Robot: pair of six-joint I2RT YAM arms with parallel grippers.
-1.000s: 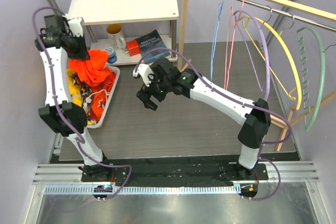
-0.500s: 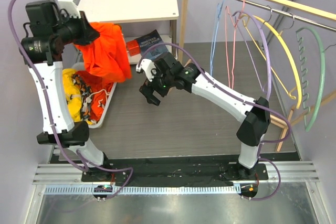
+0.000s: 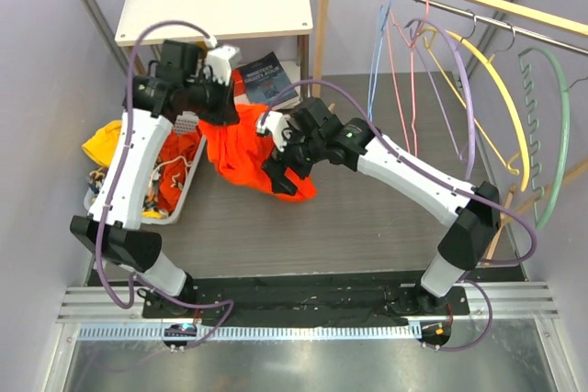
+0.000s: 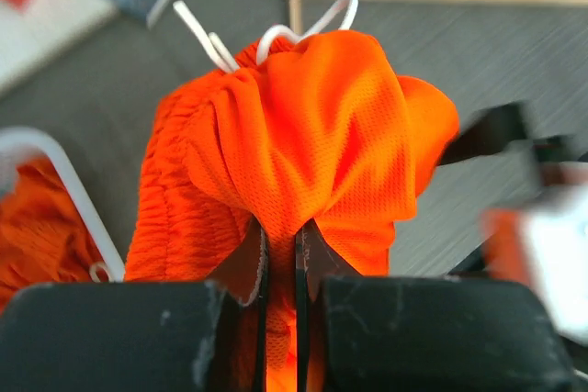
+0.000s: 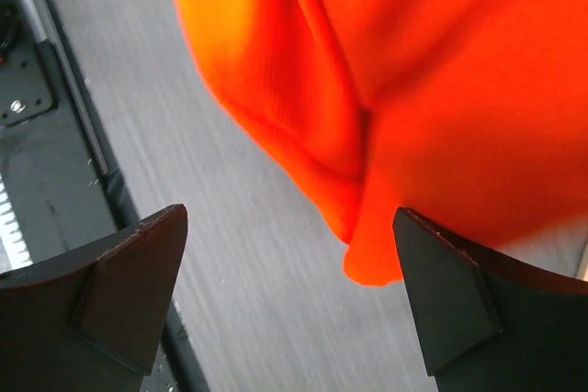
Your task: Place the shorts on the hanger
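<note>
The orange shorts [image 3: 241,155] hang from my left gripper [image 3: 223,109], which is shut on a bunched fold near the waistband; their lower part hangs above the grey table. In the left wrist view the fabric [image 4: 303,135] is pinched between my left gripper's [image 4: 280,245] jaws, and the white drawstring [image 4: 276,34] loops at the top. My right gripper [image 3: 281,174] is open over the shorts' right edge. In the right wrist view the shorts [image 5: 413,71] fill the top and one corner hangs between the wide-open gripper [image 5: 289,309]. The light-blue hanger [image 3: 375,71] hangs on the rail at the back right.
A white tray [image 3: 186,192] of clothes sits at the left, with a yellow garment [image 3: 106,140] draped over its far side. A white shelf [image 3: 216,11] with a book [image 3: 266,75] stands behind. Pink [image 3: 401,80], lilac [image 3: 462,89], yellow [image 3: 503,89] and green [image 3: 544,135] hangers share the rail.
My left arm has lifted the shorts out of the tray, swung them right and still holds them above the table. My right gripper has shifted slightly right, now over the shorts' edge.
</note>
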